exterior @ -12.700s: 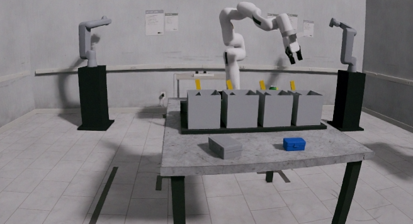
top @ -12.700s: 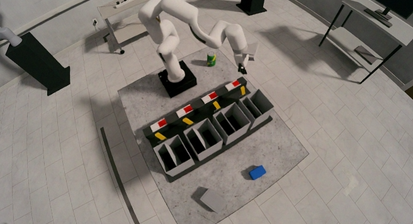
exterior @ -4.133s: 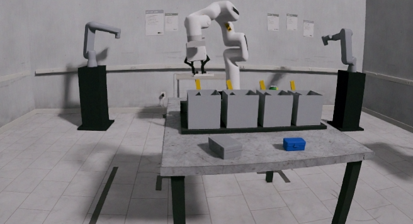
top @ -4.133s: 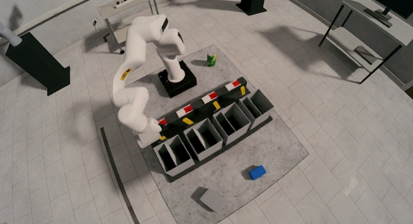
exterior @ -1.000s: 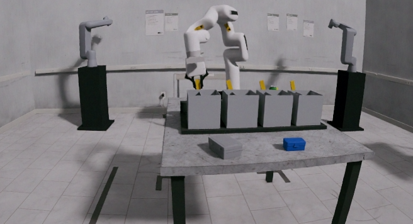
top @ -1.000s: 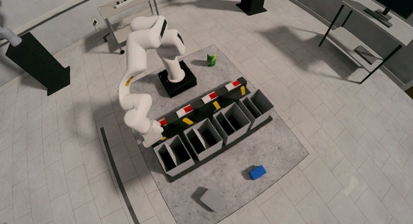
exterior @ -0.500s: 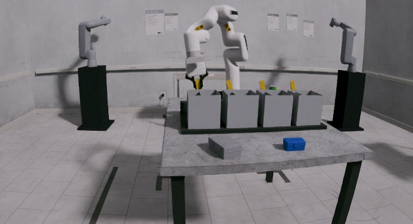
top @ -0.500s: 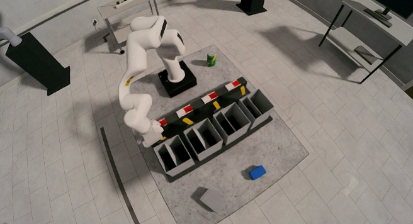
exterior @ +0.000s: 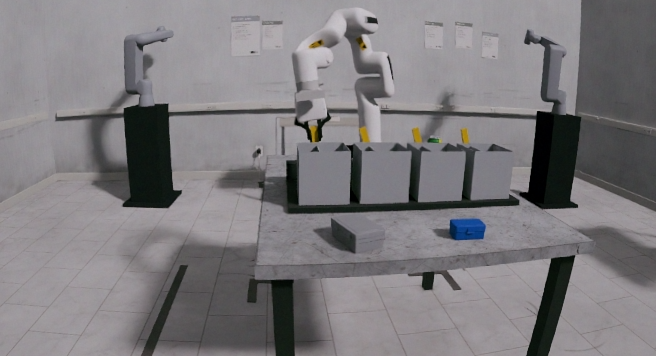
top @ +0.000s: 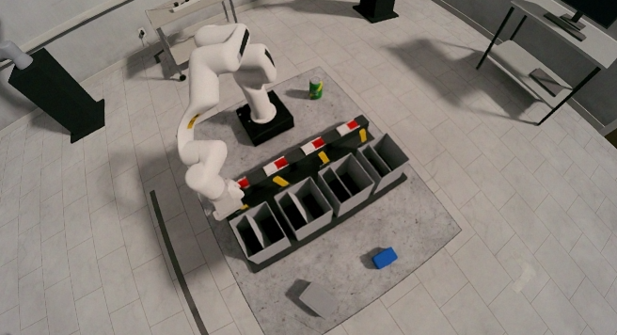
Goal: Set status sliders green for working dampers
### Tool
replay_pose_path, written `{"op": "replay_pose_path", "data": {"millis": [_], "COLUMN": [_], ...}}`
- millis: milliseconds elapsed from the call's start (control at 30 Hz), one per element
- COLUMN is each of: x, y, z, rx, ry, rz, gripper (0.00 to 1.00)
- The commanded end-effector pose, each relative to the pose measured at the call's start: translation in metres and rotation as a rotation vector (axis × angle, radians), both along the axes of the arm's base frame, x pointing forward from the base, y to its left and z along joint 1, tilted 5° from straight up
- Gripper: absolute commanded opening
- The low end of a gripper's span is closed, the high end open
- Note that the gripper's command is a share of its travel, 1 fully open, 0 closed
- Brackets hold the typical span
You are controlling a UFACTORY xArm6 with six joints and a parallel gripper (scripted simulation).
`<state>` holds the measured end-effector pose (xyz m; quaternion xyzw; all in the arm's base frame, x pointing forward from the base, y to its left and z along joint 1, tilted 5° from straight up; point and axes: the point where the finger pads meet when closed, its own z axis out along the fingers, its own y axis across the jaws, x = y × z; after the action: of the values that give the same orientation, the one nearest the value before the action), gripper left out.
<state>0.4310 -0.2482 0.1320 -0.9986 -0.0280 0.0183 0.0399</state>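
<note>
Four grey box dampers stand in a row on a black base: the first [top: 261, 231] [exterior: 324, 178], the second [top: 303, 208] [exterior: 381, 178], the third [top: 345, 183] [exterior: 437, 178] and the fourth [top: 383, 158] [exterior: 487, 176]. Behind each is a status slider, and all four sliders [top: 243, 183] [top: 276, 166] [top: 313, 145] [top: 348, 127] show red beside a white cover. Yellow levers [top: 280, 181] [top: 324, 157] [top: 362, 135] stick up behind the dampers. My gripper [top: 236, 208] [exterior: 313, 130] is behind the first damper, shut on its yellow lever [exterior: 313, 134], which is mostly hidden in the overhead view.
A green can [top: 315, 88] [exterior: 434, 140] stands by the arm's black base [top: 264, 123]. A blue box [top: 385, 258] [exterior: 467, 229] and a grey box [top: 319, 299] [exterior: 357, 232] lie in front of the dampers near the table's front edge.
</note>
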Motion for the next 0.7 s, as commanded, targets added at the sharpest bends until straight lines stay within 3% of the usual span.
{"op": "replay_pose_path", "data": {"millis": [0, 667], "x": [0.0012, 0.0013], "y": [-0.0006, -0.0024], "z": [0.0019, 0.0017], "rx": [-0.002, 0.015], "ry": [-0.004, -0.003], "rz": [0.0, 0.0], "gripper": [0.19, 0.19]}}
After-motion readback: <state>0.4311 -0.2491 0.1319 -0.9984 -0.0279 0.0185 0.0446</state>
